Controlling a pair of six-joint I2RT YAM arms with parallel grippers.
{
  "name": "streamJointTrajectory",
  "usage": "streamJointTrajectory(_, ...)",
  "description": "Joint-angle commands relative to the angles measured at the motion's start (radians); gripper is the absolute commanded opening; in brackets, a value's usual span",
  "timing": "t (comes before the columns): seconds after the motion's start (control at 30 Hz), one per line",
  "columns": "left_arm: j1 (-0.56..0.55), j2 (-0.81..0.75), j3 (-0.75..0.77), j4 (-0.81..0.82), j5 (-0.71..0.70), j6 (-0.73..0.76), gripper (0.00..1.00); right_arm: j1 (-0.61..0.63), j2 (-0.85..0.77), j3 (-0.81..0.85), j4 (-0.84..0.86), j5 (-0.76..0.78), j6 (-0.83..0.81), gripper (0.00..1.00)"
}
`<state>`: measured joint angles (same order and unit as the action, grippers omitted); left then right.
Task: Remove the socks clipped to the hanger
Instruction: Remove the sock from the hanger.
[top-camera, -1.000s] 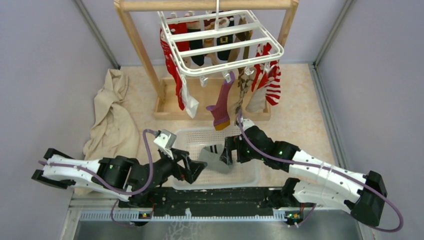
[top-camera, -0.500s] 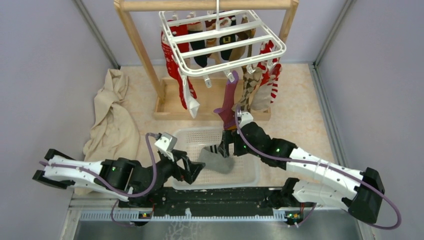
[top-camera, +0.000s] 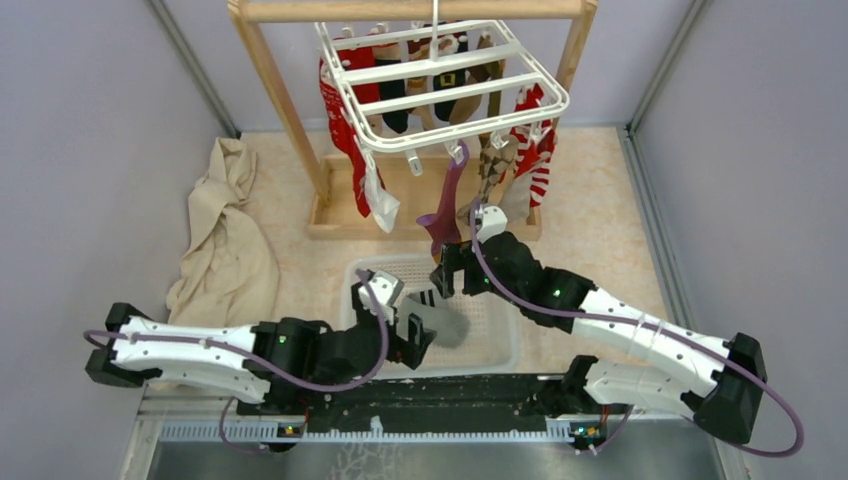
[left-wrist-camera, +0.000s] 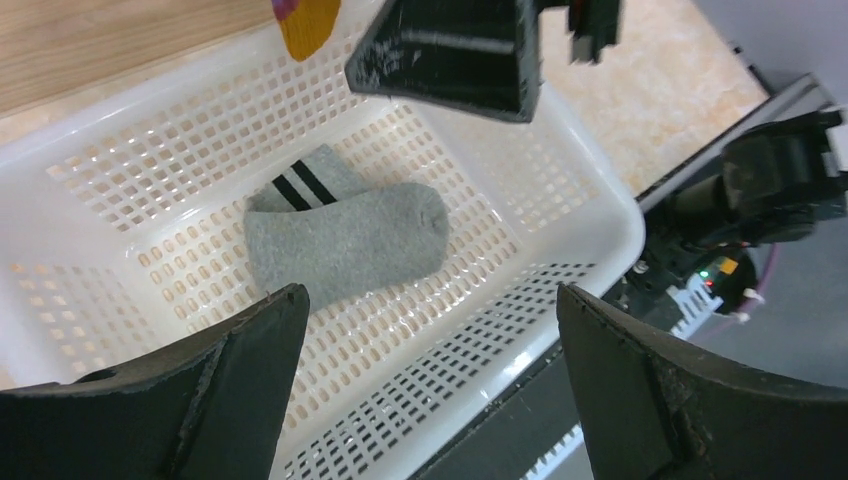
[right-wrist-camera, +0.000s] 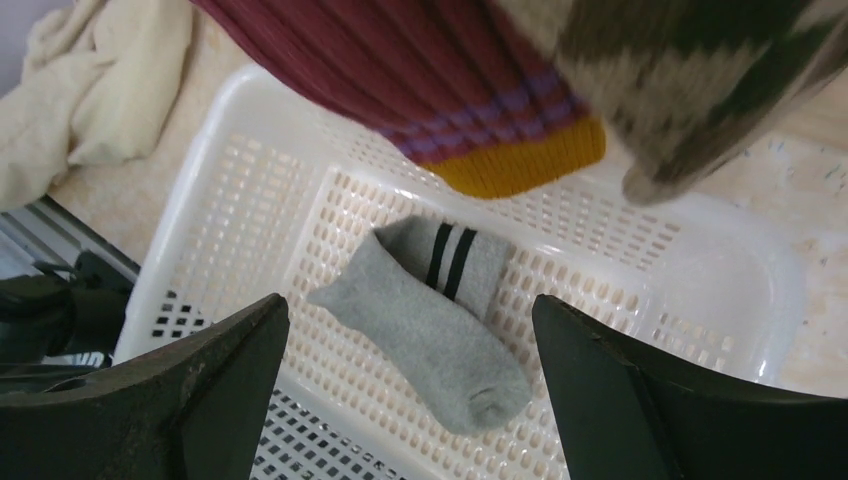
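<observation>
Left jaws: spread, empty, over basket (left-wrist-camera: 606, 188).
Right jaws: spread, empty, basket's 12 o'clock.
Grey sock (left-wrist-camera: 345, 240): lying in basket.

We find both arms reaching forward and low, converging at centre. Left hand (left-wrist-camera: 430, 300) and right hand (right-wrist-camera: 410, 305) both have fingers spread wide, gripping nothing.

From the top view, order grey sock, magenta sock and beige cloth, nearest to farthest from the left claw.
1. Grey sock, in the basket by the left claw.
2. Magenta sock, hanging beyond the basket.
3. Beige cloth, far left.
</observation>
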<state>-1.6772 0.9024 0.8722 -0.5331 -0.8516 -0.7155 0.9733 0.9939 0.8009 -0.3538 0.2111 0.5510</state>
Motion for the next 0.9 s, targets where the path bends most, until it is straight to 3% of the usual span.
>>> streamJointTrajectory(0.0,0.101,0.076,0.016,0.094,0.153,0.027,0.99,0.013,-0.029,0.080,0.090,0.079,-0.044,0.92)
streamJointTrajectory(0.13,0.272,0.048,-0.024,0.209,0.327,0.081,0.99,0.013,-0.009,0.122,0.137,0.084,-0.071,0.91)
streamJointTrajectory(0.33,0.471,-0.087,0.027,0.170,0.349,0.146,0.99,0.013,0.059,0.190,0.155,0.132,-0.105,0.90)
streamJointTrajectory(0.5,0.498,-0.078,0.127,0.064,0.323,0.164,0.99,0.013,0.109,0.190,0.199,0.200,-0.131,0.96)
streamJointTrajectory(0.87,0.498,-0.098,0.120,0.052,0.354,0.146,0.99,0.009,0.196,0.191,0.277,0.362,-0.178,0.98)
